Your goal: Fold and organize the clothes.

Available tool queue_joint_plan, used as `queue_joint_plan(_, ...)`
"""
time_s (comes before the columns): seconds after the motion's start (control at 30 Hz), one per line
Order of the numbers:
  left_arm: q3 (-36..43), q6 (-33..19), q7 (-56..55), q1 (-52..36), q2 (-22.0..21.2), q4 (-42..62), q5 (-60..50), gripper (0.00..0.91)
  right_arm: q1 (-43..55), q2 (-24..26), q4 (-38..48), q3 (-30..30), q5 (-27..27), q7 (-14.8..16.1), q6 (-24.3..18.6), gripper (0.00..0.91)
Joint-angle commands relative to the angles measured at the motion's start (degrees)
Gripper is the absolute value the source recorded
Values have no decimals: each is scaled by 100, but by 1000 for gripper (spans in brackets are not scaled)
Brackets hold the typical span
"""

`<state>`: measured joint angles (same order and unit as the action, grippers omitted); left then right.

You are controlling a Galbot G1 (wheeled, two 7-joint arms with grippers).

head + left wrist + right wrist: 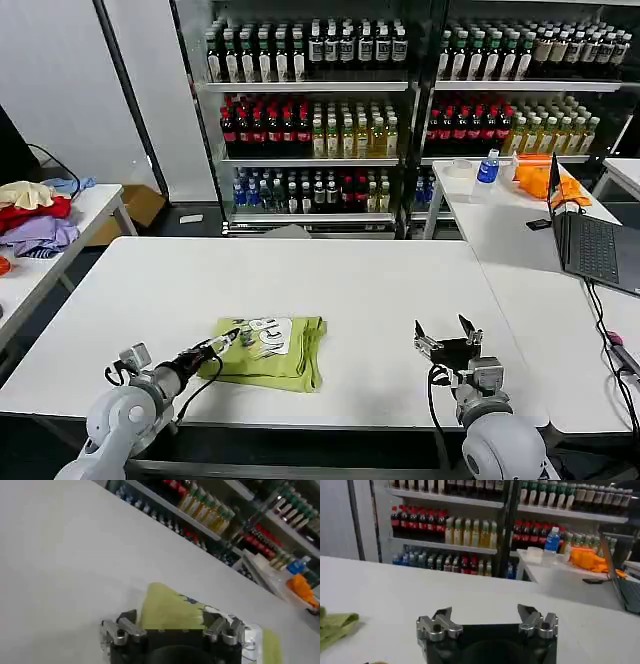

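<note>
Shirt point(268, 352) lies near-centre on the table point(350, 290), already folded to a compact rectangle w/ print patch up; edges look uneven, so prob. a last tidy or placing remains. Left gripper point(226, 341) is at shirt's left edge, touching the cloth; it's wide open, no grip yet. Right gripper point(449, 337) hangs wide open, empty, well right of shirt.

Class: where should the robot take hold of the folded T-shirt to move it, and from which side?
Grip the T-shirt at its near left edge, coming low from the robot's left, where the left hand already sits. The folded layers lie flat, so a pinch at the edge should gather them.
</note>
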<state>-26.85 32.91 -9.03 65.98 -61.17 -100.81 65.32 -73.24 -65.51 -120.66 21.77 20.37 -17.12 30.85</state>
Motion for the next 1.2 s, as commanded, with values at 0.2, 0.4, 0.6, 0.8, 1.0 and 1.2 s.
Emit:
queue_joint_plan(0.2,159,12,510,-196,-176,549,114,20,-42,-20,-29,25,-2,-16,15,907)
queue_joint_plan(0.4,86,15,737,0,-128,476,163,20,-76,3,-81,104,12,-18,39,907)
queue_joint_plan(0.6,-32,19,764,37,-127,375,396,20,-127,6,-144,134,12,-22,57,907)
queue_joint_plan(0.8,-303,23,741,164,-108,75,1049,20,-233,-30,-222,179,2,-37,69,907)
queue_joint_plan(1.0,-862,23,486,277,-136,-206,1943,20,-411,-21,-328,278,-4,-41,65,907)
queue_joint_plan(1.2,-2060,32,330,210,611,-93,2252,20,-444,13,-386,328,29,-36,54,907)
